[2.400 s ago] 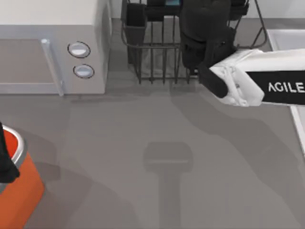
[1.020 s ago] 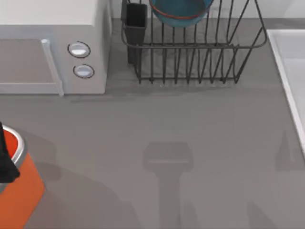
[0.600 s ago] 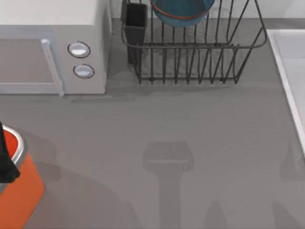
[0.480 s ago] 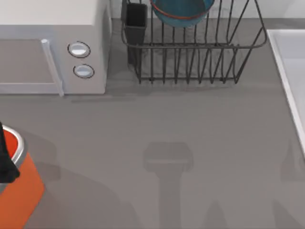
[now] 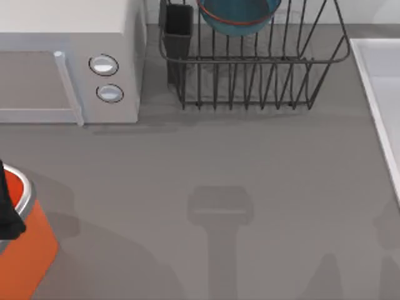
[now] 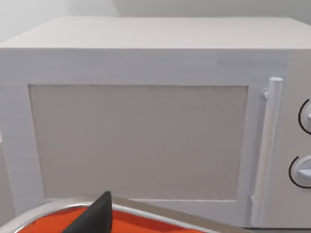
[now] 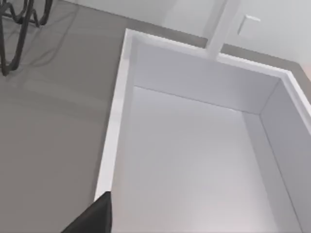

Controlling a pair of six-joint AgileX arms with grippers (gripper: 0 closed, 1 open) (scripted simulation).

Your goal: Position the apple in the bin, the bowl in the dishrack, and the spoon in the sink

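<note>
Blue-teal bowl [image 5: 237, 15] sits in the black wire dishrack [image 5: 262, 69] at the table's [image 5: 250, 175] far edge, mouth tilted toward the near side. Rack's long axis runs left-right, beside the white microwave [image 5: 62, 62]. Orange bin [image 5: 25, 250] near left; left arm over it. Sink [image 7: 194, 145] at right. Jaws of both grippers: cannot tell.

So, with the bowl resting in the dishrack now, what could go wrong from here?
1. The bowl sits among the upright bars of the dishrack; it might tip if bumped.
2. The left gripper hangs at the bin rim, close to the microwave; lifting carelessly could catch it.
</note>
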